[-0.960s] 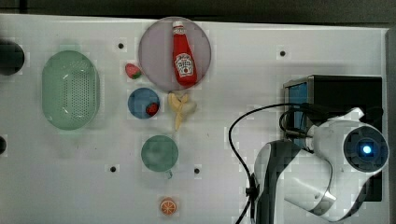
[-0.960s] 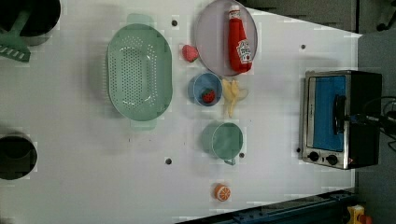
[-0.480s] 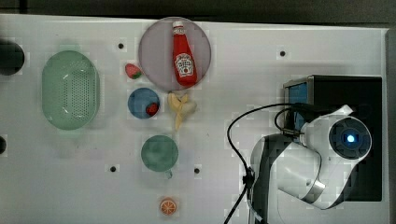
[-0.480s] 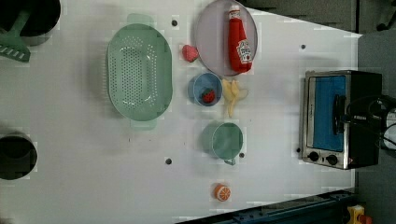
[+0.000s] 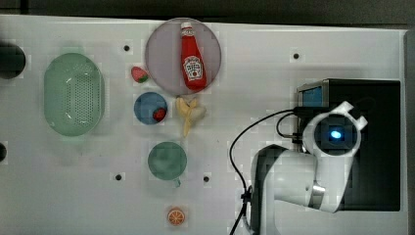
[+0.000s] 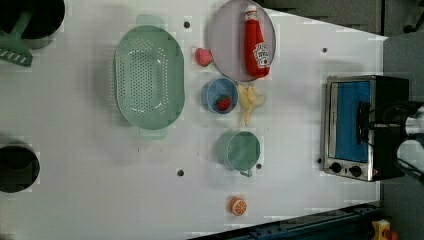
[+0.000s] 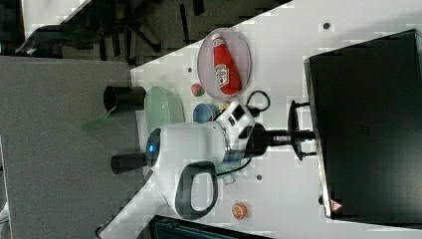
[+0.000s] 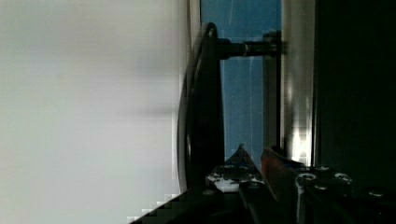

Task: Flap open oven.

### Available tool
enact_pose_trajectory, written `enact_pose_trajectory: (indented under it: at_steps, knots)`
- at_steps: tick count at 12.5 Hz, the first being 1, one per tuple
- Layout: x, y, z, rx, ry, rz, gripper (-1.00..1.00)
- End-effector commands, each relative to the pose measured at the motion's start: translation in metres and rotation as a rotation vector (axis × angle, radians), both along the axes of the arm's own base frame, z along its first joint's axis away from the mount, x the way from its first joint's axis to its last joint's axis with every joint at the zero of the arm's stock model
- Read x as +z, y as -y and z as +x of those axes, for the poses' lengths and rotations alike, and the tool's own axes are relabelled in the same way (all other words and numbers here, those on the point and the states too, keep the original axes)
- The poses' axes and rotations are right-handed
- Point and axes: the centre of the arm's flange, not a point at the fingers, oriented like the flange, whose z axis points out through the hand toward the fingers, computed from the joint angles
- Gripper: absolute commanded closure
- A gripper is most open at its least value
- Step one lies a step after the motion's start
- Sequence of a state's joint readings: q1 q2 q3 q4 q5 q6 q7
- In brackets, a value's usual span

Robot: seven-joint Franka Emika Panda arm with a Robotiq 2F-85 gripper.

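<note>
The oven (image 5: 374, 100) stands at the top view's right, with a black top, a silver frame and a blue glass door (image 6: 350, 125). The door looks closed against the frame. Its dark bar handle (image 7: 292, 130) sticks out from the door front (image 8: 243, 93). My gripper (image 7: 301, 134) reaches steeply down to the handle (image 6: 361, 120) and is shut on it. In the wrist view the handle (image 8: 205, 93) runs down into my fingertips (image 8: 229, 175). In the top view the white wrist (image 5: 333, 134) covers the gripper.
A grey plate (image 5: 161, 63) holding a ketchup bottle (image 5: 192, 61), a green colander (image 5: 73, 93), a blue bowl (image 5: 147, 105), a banana (image 5: 190, 113), a green cup (image 5: 167, 160) and an orange half (image 5: 176, 216) lie toward the top view's left. The arm's black cable (image 5: 244, 142) loops beside the oven.
The arm's wrist has swung toward the top view's left and upper side, over the oven's front edge. The gripper stays at the handle and the door looks unmoved.
</note>
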State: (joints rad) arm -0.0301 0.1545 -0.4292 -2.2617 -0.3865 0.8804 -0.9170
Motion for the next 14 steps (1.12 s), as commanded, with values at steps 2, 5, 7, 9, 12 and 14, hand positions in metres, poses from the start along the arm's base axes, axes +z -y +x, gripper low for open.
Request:
enact_pose_trajectory:
  at_steps: [2, 5, 7, 9, 12, 14]
  knots:
    - [-0.008, -0.057, 0.015, -0.039, 0.002, -0.116, 0.65]
    - [-0.023, -0.088, 0.020, -0.043, -0.019, -0.154, 0.65]
    - [-0.038, -0.110, 0.022, -0.062, -0.028, -0.172, 0.65]
    - [-0.057, -0.133, 0.025, -0.047, -0.037, -0.215, 0.65]
    - [-0.091, -0.168, 0.023, -0.061, -0.017, -0.312, 0.65]
    - [-0.117, -0.190, 0.022, -0.059, 0.001, -0.392, 0.65]
